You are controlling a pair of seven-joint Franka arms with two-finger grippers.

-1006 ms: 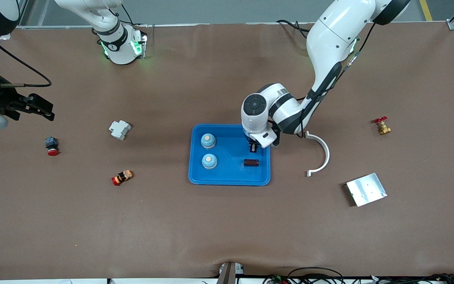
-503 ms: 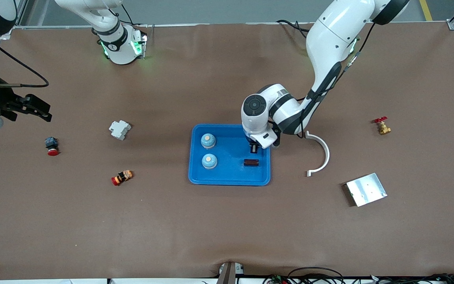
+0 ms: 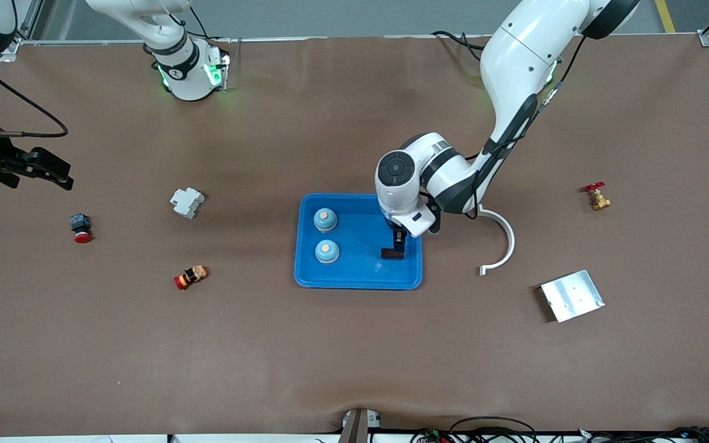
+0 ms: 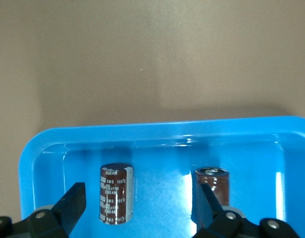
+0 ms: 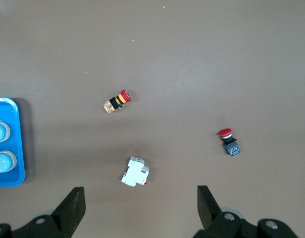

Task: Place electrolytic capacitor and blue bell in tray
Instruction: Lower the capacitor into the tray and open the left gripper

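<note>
Left gripper (image 4: 137, 208) jaws just sprung apart over tray (image 3: 354, 280); both capacitors (image 4: 115, 192) now in it, two bells (image 3: 325, 219) beside. Right gripper (image 3: 53, 171) open, waiting. Task looks done.

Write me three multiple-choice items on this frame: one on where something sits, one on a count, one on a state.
1. Where are the two blue bells?
A. on the metal plate
B. on the bare table
C. in the blue tray

2. How many brown capacitors does the left wrist view show in the tray?
A. one
B. two
C. four

3. What state is the left hand in?
A. open over the tray, holding nothing
B. shut on a bell
C. shut on a capacitor

Answers:
1. C: both bells stand inside the tray's rim, toward the right arm's end.
2. B: two brown cylinders show, one between the fingers and one partly hidden by a finger.
3. A: the fingers stand wide apart, and neither grips the capacitor between them.
</note>
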